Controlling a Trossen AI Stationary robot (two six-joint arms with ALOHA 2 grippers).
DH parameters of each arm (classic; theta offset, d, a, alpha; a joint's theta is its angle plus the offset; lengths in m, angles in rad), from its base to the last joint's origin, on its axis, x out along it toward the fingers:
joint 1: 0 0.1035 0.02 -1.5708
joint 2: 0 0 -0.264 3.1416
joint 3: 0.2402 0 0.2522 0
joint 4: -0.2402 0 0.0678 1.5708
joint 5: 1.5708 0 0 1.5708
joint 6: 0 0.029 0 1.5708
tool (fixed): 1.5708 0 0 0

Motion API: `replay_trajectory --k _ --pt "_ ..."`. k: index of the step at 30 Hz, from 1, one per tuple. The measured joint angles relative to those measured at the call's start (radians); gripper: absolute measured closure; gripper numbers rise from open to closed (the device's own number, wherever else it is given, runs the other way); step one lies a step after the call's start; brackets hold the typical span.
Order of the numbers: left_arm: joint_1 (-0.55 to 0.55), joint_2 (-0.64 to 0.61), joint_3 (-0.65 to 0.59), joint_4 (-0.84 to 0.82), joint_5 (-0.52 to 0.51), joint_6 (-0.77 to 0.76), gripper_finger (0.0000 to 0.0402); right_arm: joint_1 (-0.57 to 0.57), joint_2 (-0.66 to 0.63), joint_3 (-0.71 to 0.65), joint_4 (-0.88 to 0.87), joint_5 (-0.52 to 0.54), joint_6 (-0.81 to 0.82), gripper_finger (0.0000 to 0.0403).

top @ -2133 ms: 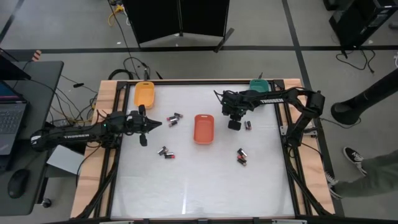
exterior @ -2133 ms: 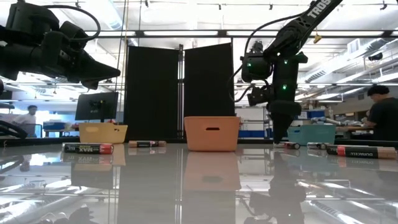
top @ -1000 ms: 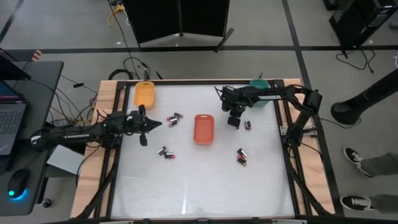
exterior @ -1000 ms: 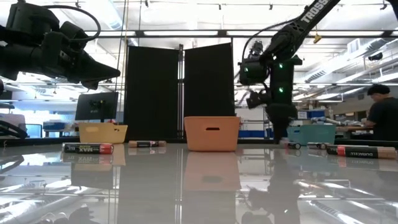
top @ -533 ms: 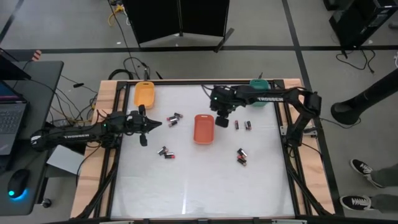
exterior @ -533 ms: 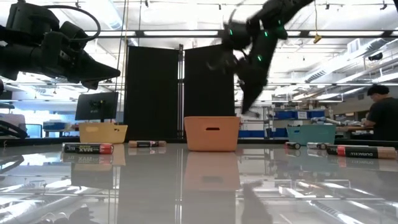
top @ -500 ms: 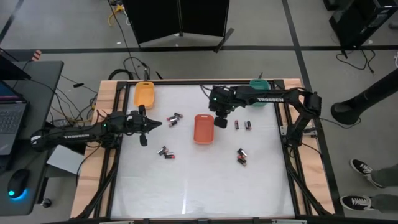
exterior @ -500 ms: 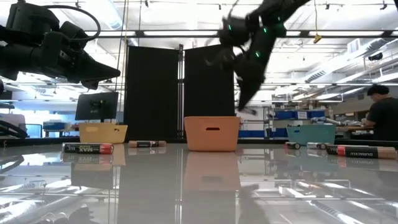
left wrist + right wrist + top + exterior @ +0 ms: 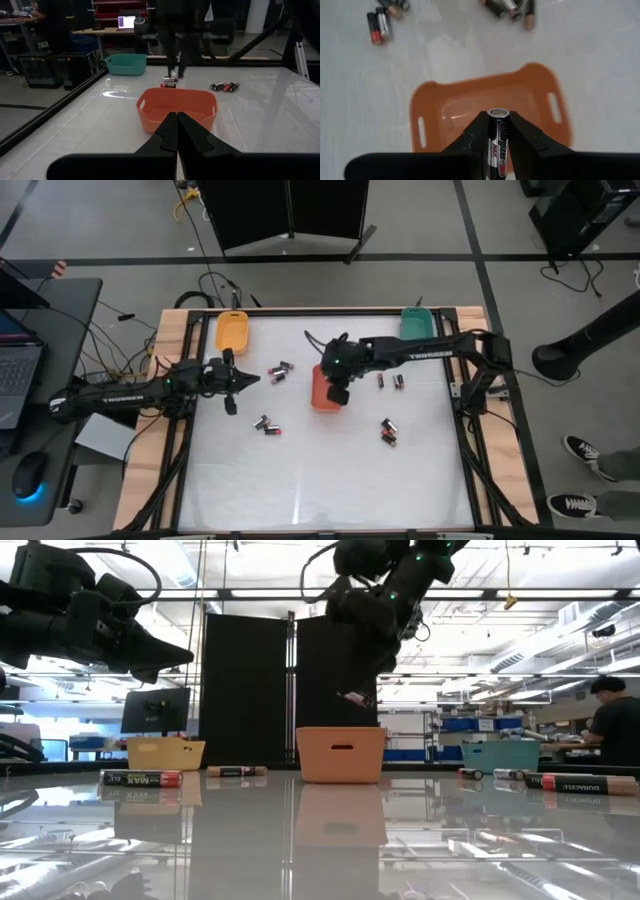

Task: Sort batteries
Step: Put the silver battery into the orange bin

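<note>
My right gripper (image 9: 337, 392) hangs above the red-orange tray (image 9: 322, 384), shut on a dark battery (image 9: 496, 136) with a silvery end. The tray stands on the table's middle (image 9: 341, 754). Other batteries lie in loose groups on the table: left of the tray (image 9: 281, 371), nearer left (image 9: 266, 425), right of the tray (image 9: 390, 381) and nearer right (image 9: 388, 432). My left gripper (image 9: 243, 380) waits shut at the table's left side, pointing level at the tray (image 9: 176, 107). My right gripper pinches the battery's long sides (image 9: 496, 145) between its two fingers (image 9: 476, 134). The battery lies along the fingers, its silvery end (image 9: 496, 113) just past their tips. The fingers slant down from the table's right. The battery (image 9: 353, 698) hangs tilted, clear above the tray.
An orange tray (image 9: 232, 331) stands at the far left and a teal tray (image 9: 418, 322) at the far right corner. The near third of the table is bare white surface. A person's legs (image 9: 590, 340) show beyond the right edge.
My right gripper has carried the battery up and toward the table's left edge, from beside the batteries right of the tray to a place above the red-orange tray, tipping as it went. My left arm has kept still.
</note>
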Motion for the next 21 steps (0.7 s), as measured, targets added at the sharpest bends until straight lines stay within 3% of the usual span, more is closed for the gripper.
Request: replay_trajectory --k 5,15,21 --pt "0.0 0.008 0.001 0.014 -0.002 0.003 0.0394 0.009 0.086 0.05 -0.047 -0.006 0.025 0.0342" --pt "0.0 0.044 0.001 0.026 -0.003 0.001 0.0394 0.015 0.316 0.29 -0.263 -0.002 -0.029 0.0341" --pt "0.0 0.066 0.001 0.024 -0.002 -0.006 0.0394 0.005 0.389 0.318 -0.287 0.005 -0.055 0.0338"
